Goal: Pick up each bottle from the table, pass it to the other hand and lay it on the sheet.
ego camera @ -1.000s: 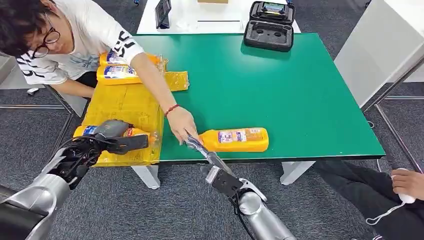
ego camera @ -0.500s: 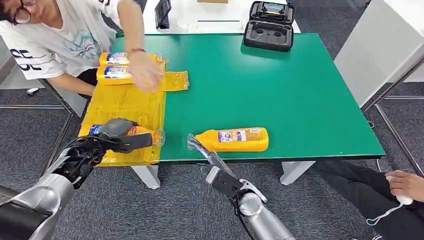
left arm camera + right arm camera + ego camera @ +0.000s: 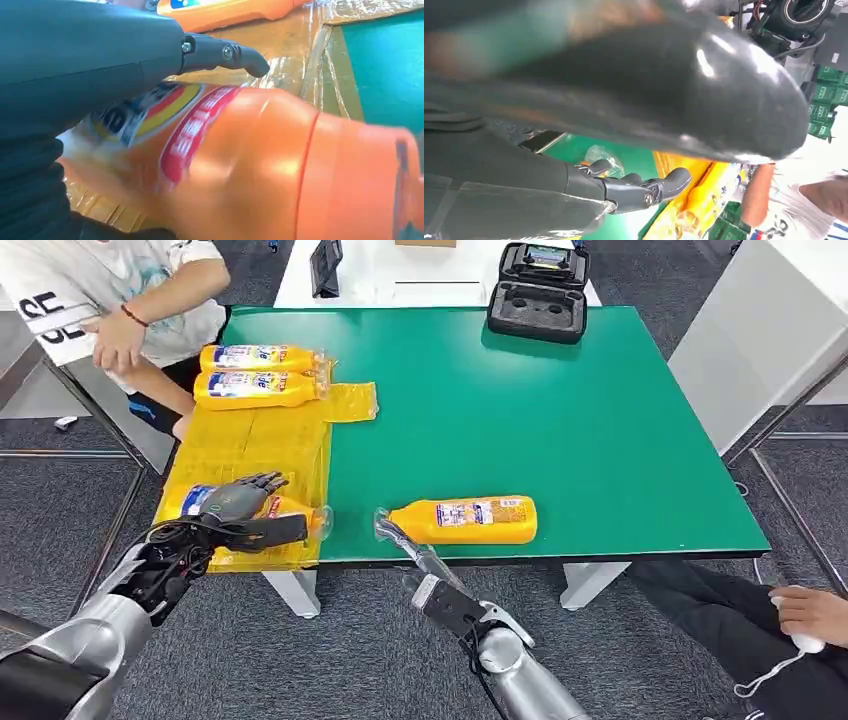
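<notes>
An orange bottle [image 3: 466, 519] lies on its side near the front edge of the green table [image 3: 560, 420], its clear cap pointing left. My right hand [image 3: 424, 564] reaches up from below that edge, fingers straight, tips beside the cap and holding nothing. Another orange bottle [image 3: 300, 511] lies on the near end of the yellow sheet [image 3: 250, 445]. My left hand [image 3: 236, 506] is over it with fingers spread. In the left wrist view one finger [image 3: 225, 52] stands straight, off the bottle [image 3: 260, 160]. Two more bottles [image 3: 257, 358] [image 3: 255, 388] lie at the sheet's far end.
A person [image 3: 120, 300] sits at the table's far left corner, arms drawn back. A black open case [image 3: 537, 290] stands at the far edge. Another person's hand [image 3: 815, 610] holds a white object at the lower right. The table to the right of the bottle and the case is bare green.
The person's arm has pulled back from the bottle on the table to the far left. My left hand's fingers have spread apart over the bottle on the sheet. My right hand has stayed put.
</notes>
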`<action>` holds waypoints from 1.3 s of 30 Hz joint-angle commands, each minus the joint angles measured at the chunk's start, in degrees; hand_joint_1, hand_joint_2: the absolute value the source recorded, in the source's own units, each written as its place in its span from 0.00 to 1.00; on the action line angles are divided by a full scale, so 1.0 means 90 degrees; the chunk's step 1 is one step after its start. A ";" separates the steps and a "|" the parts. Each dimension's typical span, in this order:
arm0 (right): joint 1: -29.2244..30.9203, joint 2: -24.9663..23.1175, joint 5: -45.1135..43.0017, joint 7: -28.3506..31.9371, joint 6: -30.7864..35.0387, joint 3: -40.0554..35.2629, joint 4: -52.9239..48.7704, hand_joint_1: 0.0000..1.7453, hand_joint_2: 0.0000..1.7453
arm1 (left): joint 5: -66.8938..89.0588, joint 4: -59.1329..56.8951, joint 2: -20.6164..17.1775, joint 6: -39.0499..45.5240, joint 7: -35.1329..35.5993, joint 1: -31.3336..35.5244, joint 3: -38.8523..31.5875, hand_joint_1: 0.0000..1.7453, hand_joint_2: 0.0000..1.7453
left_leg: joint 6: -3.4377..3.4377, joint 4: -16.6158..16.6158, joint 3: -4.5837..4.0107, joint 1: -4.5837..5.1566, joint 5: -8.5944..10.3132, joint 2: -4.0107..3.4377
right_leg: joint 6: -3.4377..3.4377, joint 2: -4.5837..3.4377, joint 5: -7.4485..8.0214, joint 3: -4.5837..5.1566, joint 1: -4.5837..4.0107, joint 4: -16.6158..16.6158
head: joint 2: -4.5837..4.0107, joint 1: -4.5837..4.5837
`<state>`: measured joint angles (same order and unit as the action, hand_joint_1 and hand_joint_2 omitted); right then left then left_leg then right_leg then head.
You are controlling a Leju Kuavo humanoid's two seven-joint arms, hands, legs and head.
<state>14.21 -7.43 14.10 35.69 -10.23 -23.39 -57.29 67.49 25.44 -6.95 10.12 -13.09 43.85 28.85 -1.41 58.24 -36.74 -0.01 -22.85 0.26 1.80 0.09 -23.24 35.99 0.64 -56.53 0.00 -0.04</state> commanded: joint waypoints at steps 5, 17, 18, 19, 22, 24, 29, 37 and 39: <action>0.0235 0.0017 -0.0017 0.0005 0.0010 0.0114 0.0385 0.00 0.00 | 0.0079 -0.0420 0.0134 -0.0028 0.0044 0.0070 0.0012 0.00 1.00 | 0.0008 -0.0005 0.0034 -0.0003 -0.0012 -0.0006 | -0.0007 -0.0004 -0.0010 -0.0031 -0.0004 0.0005 | 0.0000 0.0002; 0.0080 0.0064 -0.0015 -0.0064 0.0106 0.0259 0.0287 0.00 0.00 | 0.0127 -0.0391 0.0054 -0.0672 -0.0335 0.0297 -0.0068 0.00 1.00 | 0.0008 -0.0002 0.0034 -0.0006 -0.0011 -0.0001 | -0.0006 0.0001 -0.0010 -0.0034 -0.0006 0.0005 | 0.0000 0.0002; 0.0124 0.0052 -0.0025 -0.0075 0.0099 0.0272 0.0331 0.00 0.00 | 0.0175 -0.0376 0.0011 -0.0818 -0.0350 0.0364 -0.0028 0.00 1.00 | 0.0006 -0.0002 0.0024 -0.0004 -0.0007 -0.0001 | -0.0005 0.0001 -0.0006 -0.0023 -0.0004 0.0004 | 0.0000 0.0000; 0.0134 0.0042 -0.0023 -0.0077 0.0123 0.0292 0.0337 0.00 0.00 | 0.0226 -0.0349 -0.0029 -0.0890 -0.0379 0.0389 0.0017 0.00 1.00 | 0.0009 0.0001 0.0033 -0.0007 -0.0013 -0.0005 | -0.0008 -0.0003 -0.0010 -0.0032 -0.0008 0.0003 | -0.0002 0.0002; 0.0062 0.0022 -0.0015 -0.0117 0.0100 0.0321 0.0261 0.00 0.00 | 0.0357 -0.0297 -0.0192 -0.1067 -0.0476 0.0397 0.0160 0.00 1.00 | 0.0010 -0.0002 0.0035 -0.0007 -0.0013 -0.0010 | -0.0008 -0.0008 -0.0009 -0.0032 -0.0007 0.0004 | 0.0000 0.0002; -0.0029 0.0006 0.0017 -0.0157 0.0108 0.0326 0.0179 0.00 0.00 | 0.0294 -0.0237 -0.0272 -0.1162 -0.0685 0.0366 0.0175 0.00 1.00 | 0.0007 -0.0003 0.0027 -0.0004 -0.0010 -0.0011 | -0.0006 -0.0010 -0.0006 -0.0024 -0.0004 0.0003 | 0.0000 0.0000; -0.0018 -0.0024 0.0047 -0.0239 0.0124 0.0374 0.0267 0.00 0.00 | 0.0231 -0.0058 -0.0375 -0.1271 -0.0803 0.0314 0.0233 0.00 0.00 | 0.0010 -0.0005 0.0038 -0.0005 -0.0012 -0.0011 | -0.0008 -0.0007 -0.0010 -0.0032 -0.0006 0.0004 | 0.0000 0.0002; 0.0000 -0.0065 0.0037 -0.0290 0.0109 0.0433 0.0334 0.00 0.00 | -0.0055 0.0119 -0.0397 -0.1214 -0.1004 0.0196 0.0154 0.00 0.00 | 0.0010 -0.0004 0.0042 -0.0008 -0.0015 -0.0012 | -0.0008 -0.0008 -0.0011 -0.0037 -0.0007 0.0006 | 0.0000 0.0000; -0.0006 -0.0065 0.0041 -0.0304 0.0128 0.0455 0.0323 0.00 0.00 | -0.0053 0.0131 -0.0397 -0.1176 -0.0996 0.0204 0.0178 0.00 0.00 | 0.0007 -0.0003 0.0027 -0.0005 -0.0010 -0.0008 | -0.0006 -0.0005 -0.0008 -0.0024 -0.0005 0.0003 | 0.0000 0.0002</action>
<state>12.99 -7.48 14.40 33.68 -9.31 -21.22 -57.18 67.80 26.93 -9.81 -0.22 -21.42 45.02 29.07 -1.41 58.24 -36.68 -0.02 -22.84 0.24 1.79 0.08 -23.24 35.96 0.64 -56.53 0.00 -0.02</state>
